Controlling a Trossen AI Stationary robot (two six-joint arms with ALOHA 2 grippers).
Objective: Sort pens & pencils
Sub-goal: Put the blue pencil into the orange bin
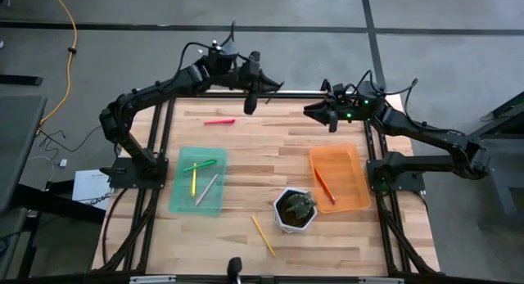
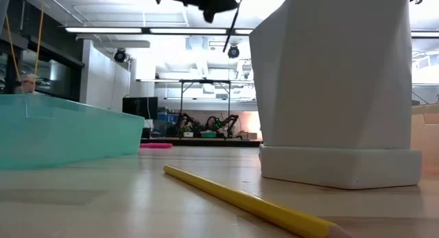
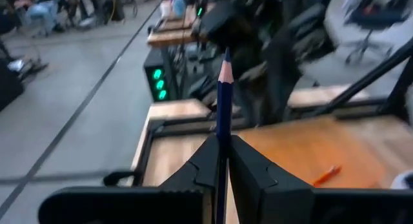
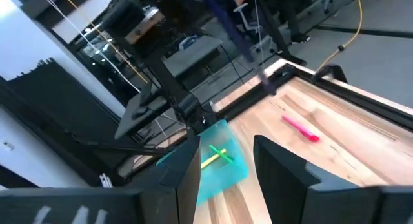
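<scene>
My left gripper [image 1: 251, 94] hangs over the table's far edge, shut on a dark blue pencil [image 3: 224, 101] that also shows as a thin slanted stick in the low view [image 2: 232, 25]. My right gripper [image 4: 226, 166] is open in the air over the far right part of the table [image 1: 315, 112], holding nothing. A pink pen [image 1: 219, 121] lies on the wood near the far edge. Green [image 1: 199, 165], yellow [image 1: 194, 182] and grey [image 1: 206, 189] pens lie in the teal tray [image 1: 182, 202]. An orange pencil [image 1: 325, 187] lies in the orange tray [image 1: 352, 157]. A yellow pencil [image 1: 263, 235] lies near the front edge. My left gripper pinches the blue pencil's shaft [image 3: 222, 143] between its two fingers [image 3: 251, 169]. The pencil stands crosswise to the fingers and sticks out on both sides, its sharpened wooden tip [image 3: 225, 68] pointing up. It is lifted clear of the table.
A white pot with a small plant [image 1: 295, 209] stands between the two trays, toward the front, and fills the right of the low view [image 2: 336, 87]. Bare wood lies between the trays and along the far edge beside the pink pen [image 2: 156, 146].
</scene>
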